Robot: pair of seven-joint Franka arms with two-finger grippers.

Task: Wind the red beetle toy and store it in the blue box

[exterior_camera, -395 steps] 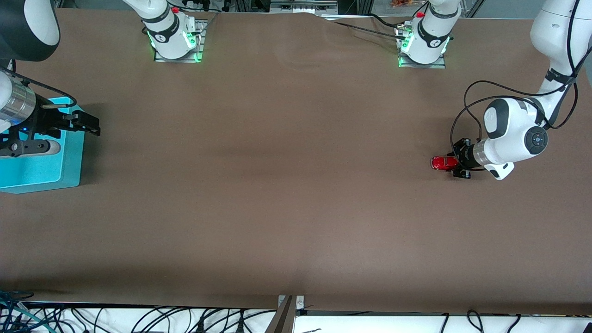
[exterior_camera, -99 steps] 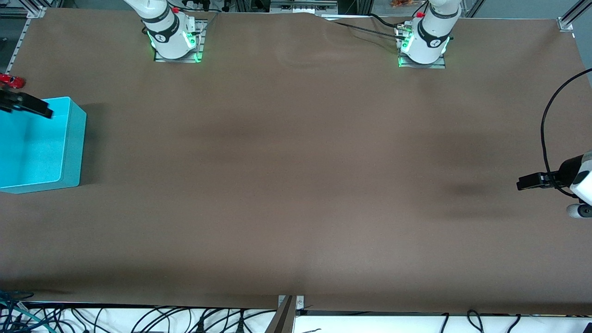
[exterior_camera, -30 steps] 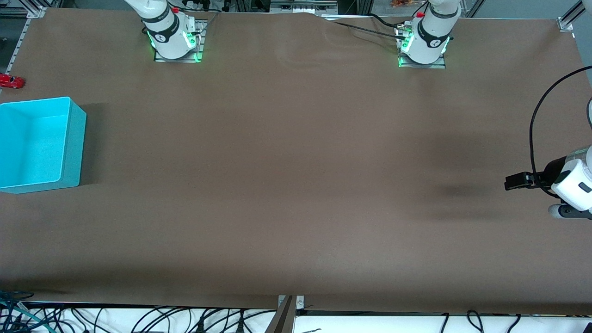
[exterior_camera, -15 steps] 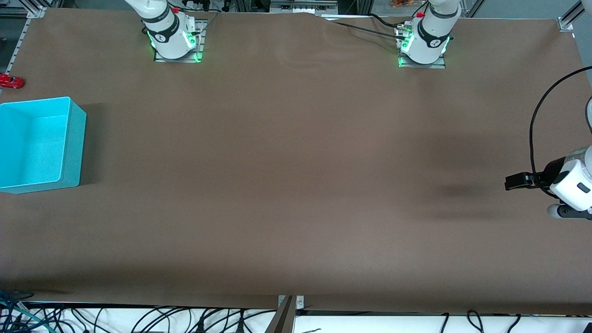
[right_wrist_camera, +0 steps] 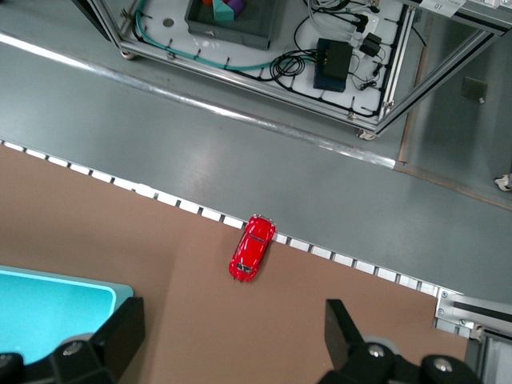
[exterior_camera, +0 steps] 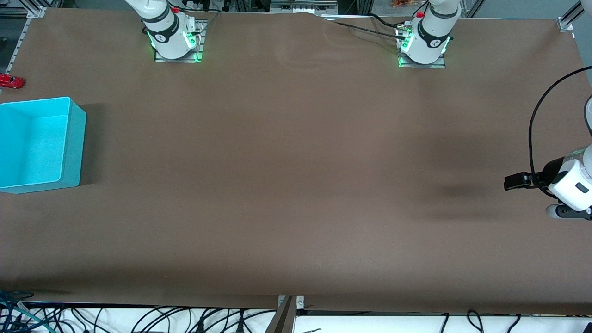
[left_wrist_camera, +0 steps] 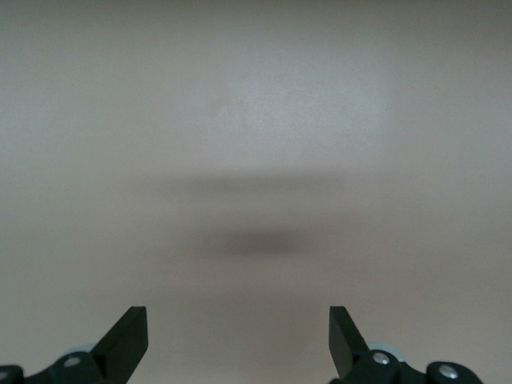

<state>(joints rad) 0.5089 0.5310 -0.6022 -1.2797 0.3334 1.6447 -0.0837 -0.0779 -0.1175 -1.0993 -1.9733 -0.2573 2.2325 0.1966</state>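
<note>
Brown table (exterior_camera: 296, 175), blue box (exterior_camera: 69, 143) seemingly empty, red beetle toy (exterior_camera: 11, 82) beside it, both end effectors (left_wrist_camera: 238, 340) (right_wrist_camera: 232, 340) apart.

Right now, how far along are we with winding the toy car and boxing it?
Nothing looks done yet. The red car sits untouched at the table edge, toward the right arm's end, farther from the front camera than the empty blue box. The open right gripper is above the car; the open left gripper waits over bare table. Grasping, winding and storing remain.

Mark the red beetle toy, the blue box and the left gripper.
red beetle toy (right_wrist_camera: 252, 248), right wrist view, on its roof.
blue box (exterior_camera: 74, 148), front view, on its outer side wall.
left gripper (left_wrist_camera: 238, 340), left wrist view, midway between its open fingertips.
</note>
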